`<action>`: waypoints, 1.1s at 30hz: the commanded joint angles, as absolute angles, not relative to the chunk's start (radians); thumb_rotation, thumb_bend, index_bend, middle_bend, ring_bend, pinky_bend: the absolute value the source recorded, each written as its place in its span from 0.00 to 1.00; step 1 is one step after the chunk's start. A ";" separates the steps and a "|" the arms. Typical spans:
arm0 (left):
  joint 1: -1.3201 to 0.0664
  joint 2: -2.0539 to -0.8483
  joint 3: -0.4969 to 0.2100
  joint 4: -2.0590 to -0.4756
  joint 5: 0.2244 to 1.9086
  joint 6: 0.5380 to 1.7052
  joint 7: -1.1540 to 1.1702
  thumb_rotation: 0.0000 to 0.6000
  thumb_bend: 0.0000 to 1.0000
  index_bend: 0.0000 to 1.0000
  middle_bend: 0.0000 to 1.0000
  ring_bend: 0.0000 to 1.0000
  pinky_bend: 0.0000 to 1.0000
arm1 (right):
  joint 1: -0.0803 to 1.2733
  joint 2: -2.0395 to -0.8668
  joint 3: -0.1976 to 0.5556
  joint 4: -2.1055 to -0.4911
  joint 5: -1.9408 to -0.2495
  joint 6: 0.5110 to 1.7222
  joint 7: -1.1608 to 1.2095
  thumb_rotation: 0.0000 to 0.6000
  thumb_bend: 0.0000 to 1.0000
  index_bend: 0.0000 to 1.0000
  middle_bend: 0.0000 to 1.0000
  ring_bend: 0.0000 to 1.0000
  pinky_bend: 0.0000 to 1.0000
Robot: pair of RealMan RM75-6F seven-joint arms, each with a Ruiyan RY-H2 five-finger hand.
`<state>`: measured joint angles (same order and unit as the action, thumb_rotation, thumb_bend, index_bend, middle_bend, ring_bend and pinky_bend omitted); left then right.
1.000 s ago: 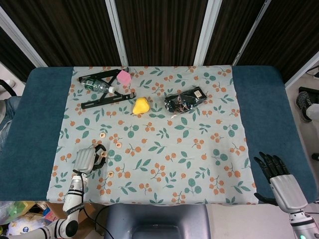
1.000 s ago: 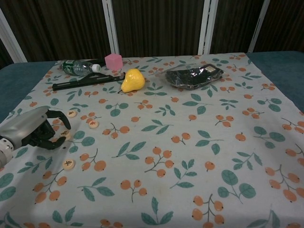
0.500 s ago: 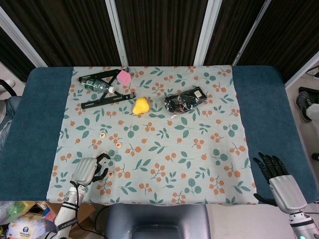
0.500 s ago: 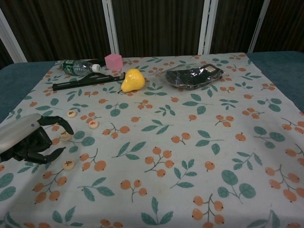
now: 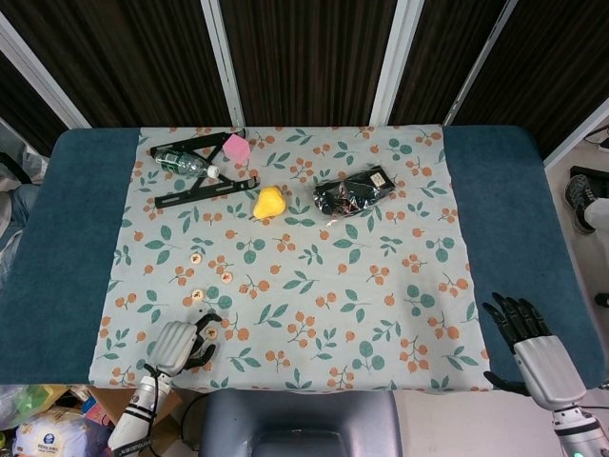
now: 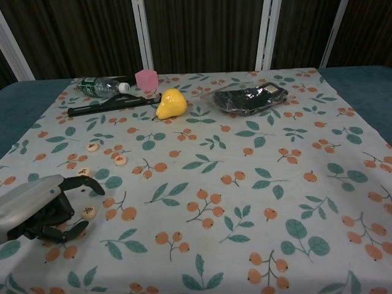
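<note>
Lying just under the curled, empty left hand [image 6: 46,208], a round token [image 6: 89,212].

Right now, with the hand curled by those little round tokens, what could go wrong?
1. The left hand has its fingers curled right beside a token; a small slip might knock it off the near table edge.
2. The tokens are flat and small, so the fingers may slide over one instead of picking it up.
3. Dragging could wrinkle the cloth and shift the other tokens.

A lab test bench: padded table [image 5: 57,248], dark paneled wall [image 5: 304,57] behind
</note>
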<state>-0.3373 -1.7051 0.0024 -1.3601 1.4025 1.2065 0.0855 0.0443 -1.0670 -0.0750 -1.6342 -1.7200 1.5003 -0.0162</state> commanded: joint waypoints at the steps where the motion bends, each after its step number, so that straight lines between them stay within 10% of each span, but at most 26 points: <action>1: -0.336 -1.727 -0.007 -1.328 1.396 1.204 0.084 1.00 0.40 0.33 1.00 1.00 1.00 | 0.044 -1.066 -0.075 -1.633 -1.721 1.503 -0.013 1.00 0.20 0.00 0.00 0.00 0.03; 33: -0.331 -1.743 -0.029 -1.273 1.400 1.202 0.066 1.00 0.40 0.50 1.00 1.00 1.00 | 0.041 -1.068 -0.074 -1.634 -1.720 1.505 -0.017 1.00 0.20 0.00 0.00 0.00 0.03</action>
